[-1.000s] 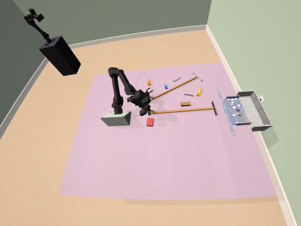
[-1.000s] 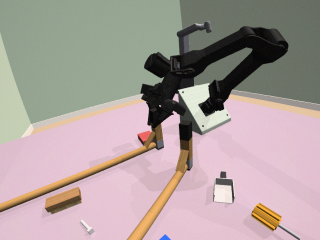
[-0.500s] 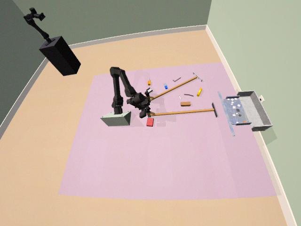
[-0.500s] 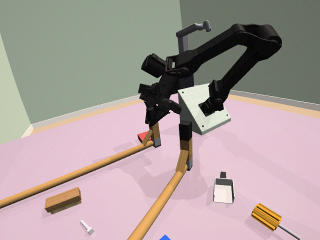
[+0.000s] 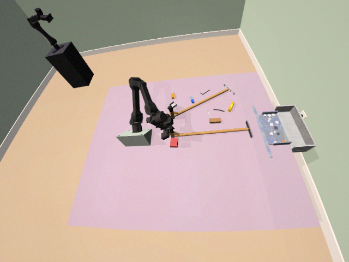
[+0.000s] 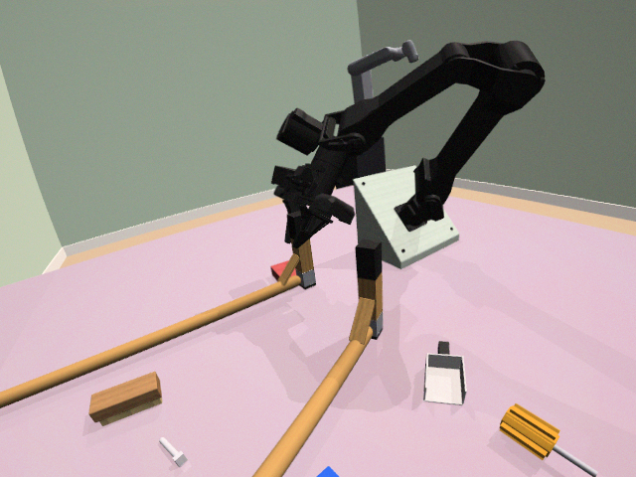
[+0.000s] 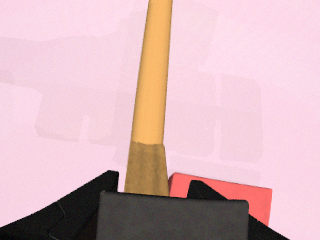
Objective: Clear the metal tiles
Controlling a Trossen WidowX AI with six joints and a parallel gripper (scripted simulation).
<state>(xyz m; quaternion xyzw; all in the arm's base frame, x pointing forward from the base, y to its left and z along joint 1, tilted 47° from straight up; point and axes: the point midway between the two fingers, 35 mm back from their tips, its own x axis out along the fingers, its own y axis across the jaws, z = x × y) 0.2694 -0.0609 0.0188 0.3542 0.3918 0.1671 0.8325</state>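
A robot workcell, shown by the mounted arm (image 5: pixel 136 104) (image 6: pixel 415 92).

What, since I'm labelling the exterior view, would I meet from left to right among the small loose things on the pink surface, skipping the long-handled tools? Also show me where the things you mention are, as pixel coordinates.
Wooden block (image 5: pixel 215 120) (image 6: pixel 125 397) → pale bolt (image 5: pixel 208 112) (image 6: pixel 173 451) → red block (image 5: pixel 173 142) (image 6: pixel 280 269) (image 7: pixel 261 200) → blue piece at the bottom edge (image 5: pixel 192 100) (image 6: pixel 328 472) → white scoop (image 5: pixel 174 105) (image 6: pixel 444 382) → orange-handled screwdriver (image 5: pixel 172 96) (image 6: pixel 529 431)
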